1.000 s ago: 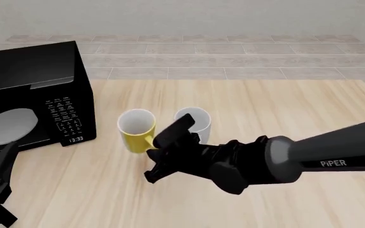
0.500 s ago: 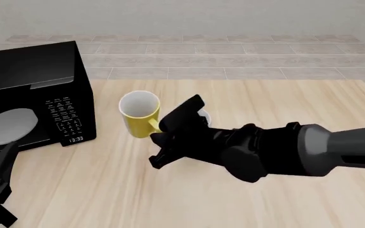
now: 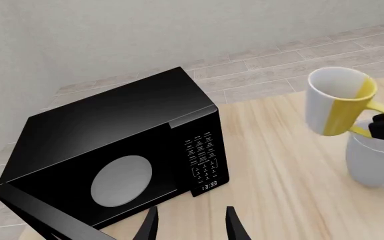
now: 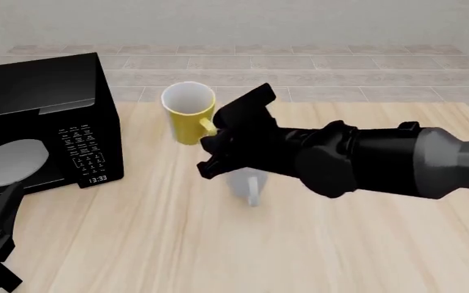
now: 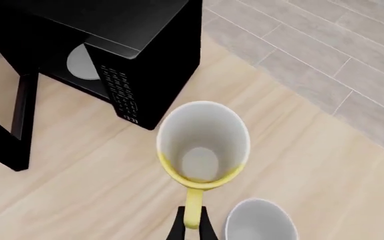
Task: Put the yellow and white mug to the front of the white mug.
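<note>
Front, left wrist and right wrist views of a two-arm rig at a light wooden surface (image 4: 365, 256). The right gripper (image 4: 210, 141) is clenched on the handle of the yellow and white mug (image 4: 190, 112), which hangs in the air clear of the surface, upright with its white interior open to the camera; in the right wrist view the mug (image 5: 203, 146) is seen from above with its yellow handle running down between the two closed fingertips (image 5: 192, 231). The white mug (image 4: 245, 183) stands on the surface just below and nearer the camera than the lifted mug, largely hidden behind the dark right arm in the front view, with only its lower wall and handle showing. In the left wrist view the white mug (image 3: 376, 162) sits directly beneath the raised yellow and white mug (image 3: 337, 101), the two appearing close but whether they touch cannot be told. A black microwave (image 4: 43, 122) with a round white plate inside and a keypad occupies the left of the surface. The left gripper (image 3: 190, 227) rests low at the near left, well apart from both mugs, its fingers spread and released, grasping nothing.
</note>
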You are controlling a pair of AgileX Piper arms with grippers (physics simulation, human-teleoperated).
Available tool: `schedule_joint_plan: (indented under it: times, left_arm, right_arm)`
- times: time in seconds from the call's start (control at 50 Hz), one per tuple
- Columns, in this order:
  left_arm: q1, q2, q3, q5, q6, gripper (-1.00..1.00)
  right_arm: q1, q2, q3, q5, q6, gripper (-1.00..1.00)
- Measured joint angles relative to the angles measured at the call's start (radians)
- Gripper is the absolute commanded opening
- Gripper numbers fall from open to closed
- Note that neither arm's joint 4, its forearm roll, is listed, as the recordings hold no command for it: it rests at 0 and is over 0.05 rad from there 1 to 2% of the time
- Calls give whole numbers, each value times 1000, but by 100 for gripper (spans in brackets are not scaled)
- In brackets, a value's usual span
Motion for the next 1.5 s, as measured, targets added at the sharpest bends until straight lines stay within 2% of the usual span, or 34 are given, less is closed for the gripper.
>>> schedule_joint_plan:
  times: [0.52,1.16,1.5]
  left_arm:
    - [0,0,0,0,0,100]
    - [0,0,0,0,0,100]
    - [0,0,0,0,0,100]
  right_arm:
    - [-107,49,-133,75,7,-100]
    - [-255,120,-224,95,12,-100]
    - [-317,195,-237,67,22,-100]
